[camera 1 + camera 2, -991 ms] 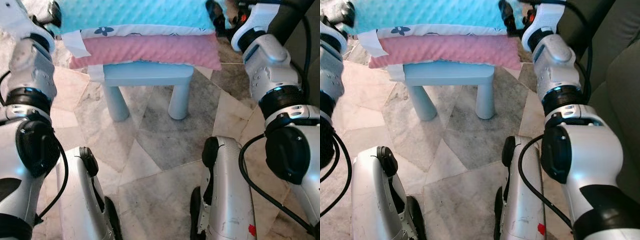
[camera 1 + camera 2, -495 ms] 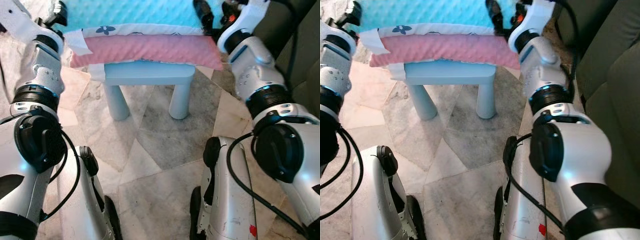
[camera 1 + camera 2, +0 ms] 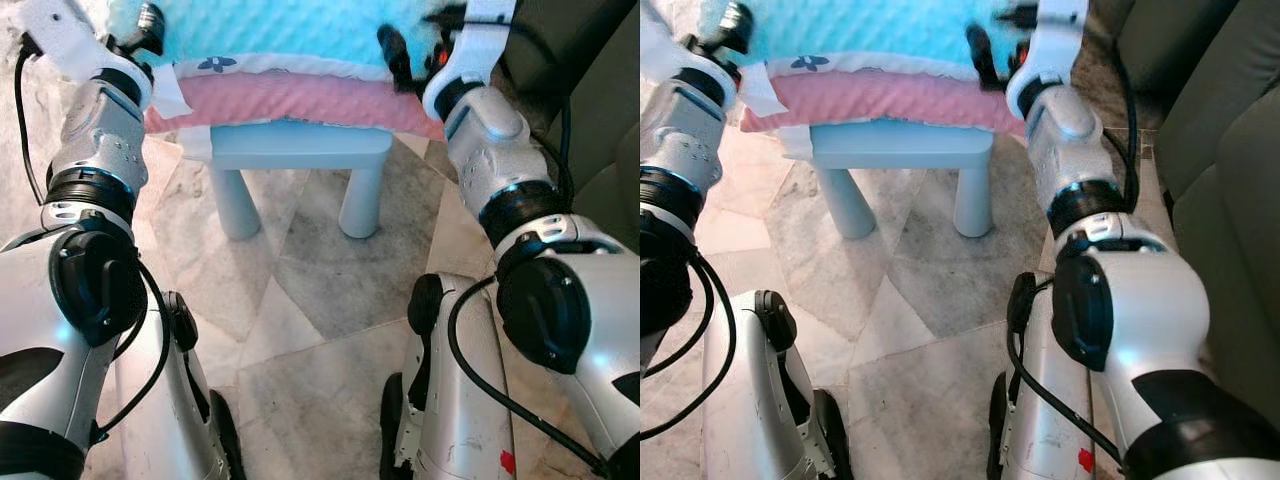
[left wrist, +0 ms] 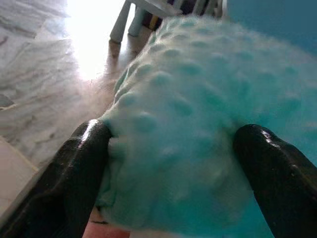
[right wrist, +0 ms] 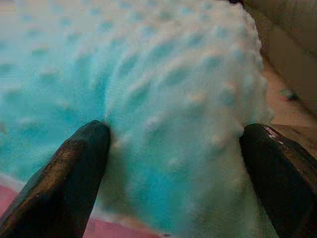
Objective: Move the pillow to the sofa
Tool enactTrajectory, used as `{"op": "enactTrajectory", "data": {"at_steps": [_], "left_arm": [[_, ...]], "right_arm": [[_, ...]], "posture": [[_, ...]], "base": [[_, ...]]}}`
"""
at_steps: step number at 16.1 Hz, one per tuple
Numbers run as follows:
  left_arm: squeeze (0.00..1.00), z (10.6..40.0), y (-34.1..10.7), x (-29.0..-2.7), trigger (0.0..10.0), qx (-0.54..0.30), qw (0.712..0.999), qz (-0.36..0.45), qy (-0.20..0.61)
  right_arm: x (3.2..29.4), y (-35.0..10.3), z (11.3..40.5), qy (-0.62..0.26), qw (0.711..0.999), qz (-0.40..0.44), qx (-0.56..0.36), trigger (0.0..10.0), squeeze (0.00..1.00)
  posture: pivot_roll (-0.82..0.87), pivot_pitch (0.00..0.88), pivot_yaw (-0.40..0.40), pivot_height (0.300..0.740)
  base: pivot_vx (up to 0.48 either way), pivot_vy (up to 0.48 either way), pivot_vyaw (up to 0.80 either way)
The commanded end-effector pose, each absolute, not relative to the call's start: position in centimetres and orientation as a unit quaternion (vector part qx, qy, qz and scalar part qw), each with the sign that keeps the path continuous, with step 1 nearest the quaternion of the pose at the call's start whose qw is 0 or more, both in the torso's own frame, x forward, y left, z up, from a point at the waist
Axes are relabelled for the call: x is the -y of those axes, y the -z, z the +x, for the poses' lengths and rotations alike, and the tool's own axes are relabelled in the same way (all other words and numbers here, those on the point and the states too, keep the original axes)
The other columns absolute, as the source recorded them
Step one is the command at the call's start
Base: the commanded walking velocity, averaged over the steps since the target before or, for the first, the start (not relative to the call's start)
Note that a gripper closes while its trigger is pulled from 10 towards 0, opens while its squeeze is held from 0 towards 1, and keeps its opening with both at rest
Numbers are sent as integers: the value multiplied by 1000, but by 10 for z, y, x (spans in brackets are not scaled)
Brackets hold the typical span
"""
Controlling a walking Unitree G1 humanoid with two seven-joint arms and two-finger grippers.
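Note:
A turquoise dotted pillow (image 3: 280, 30) lies on top of a pink pillow (image 3: 290, 100), and both rest on a small light-blue stool (image 3: 300, 150) straight ahead. My left gripper (image 4: 181, 148) is at the turquoise pillow's left end. It is open, with the pillow's end bulging between its two black fingers (image 4: 74, 168). My right gripper (image 5: 178, 153) is at the right end, also open. Its fingers (image 5: 69, 168) straddle the pillow's corner and touch the fabric on both sides. One right finger (image 3: 393, 55) shows dark against the pillow's edge.
A dark olive sofa (image 3: 1230, 150) stands close on the right, beyond my right arm. Marble floor (image 3: 320, 280) runs from the stool's legs to my own silver legs (image 3: 450, 400) at the bottom. White tags (image 3: 170, 95) hang off the pillows' left end.
Both arms have swung inward toward the turquoise pillow's ends, and each gripper now straddles an end. The pillows and stool have stayed in place.

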State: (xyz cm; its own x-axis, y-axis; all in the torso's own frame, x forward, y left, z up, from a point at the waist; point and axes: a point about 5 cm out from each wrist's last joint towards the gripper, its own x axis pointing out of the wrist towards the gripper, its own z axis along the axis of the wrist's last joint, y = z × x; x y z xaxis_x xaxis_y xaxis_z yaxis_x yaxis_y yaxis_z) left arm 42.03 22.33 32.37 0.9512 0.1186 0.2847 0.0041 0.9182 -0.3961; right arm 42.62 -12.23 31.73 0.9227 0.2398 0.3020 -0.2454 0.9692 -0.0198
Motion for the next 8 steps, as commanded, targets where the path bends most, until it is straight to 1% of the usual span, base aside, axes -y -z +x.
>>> {"op": "enactTrajectory", "data": {"at_steps": [1,2,3,4,5,7,8], "left_arm": [[0,421,-313,-222,10000,132,975,-179,-23],[0,422,-311,-216,10000,119,981,-153,-7],[0,424,-307,-210,10000,105,986,-130,6],[0,425,-301,-204,7804,85,990,-111,17],[0,425,-297,-203,0,81,990,-117,21],[0,425,-293,-203,0,75,990,-118,24],[0,424,-288,-207,0,69,990,-121,15]], "right_arm": [[127,-312,427,-111,983,-2,148,10000,0],[132,-309,427,-100,985,6,138,10000,0],[131,-307,427,-107,985,13,137,0,0],[125,-307,427,-116,983,16,138,0,0],[124,-307,427,-121,983,18,138,0,0],[124,-305,427,-124,983,21,137,0,0],[125,-302,427,-127,983,22,134,0,0]], "posture": [[-54,407,-6,346],[-52,409,-6,346],[-50,413,-7,346],[-50,413,-7,346],[-47,410,-5,346],[-46,413,-4,346],[-44,414,-6,346]], "base": [[0,0,0],[0,0,0],[0,0,0],[0,0,0],[0,0,0],[0,0,0],[0,0,0]]}}
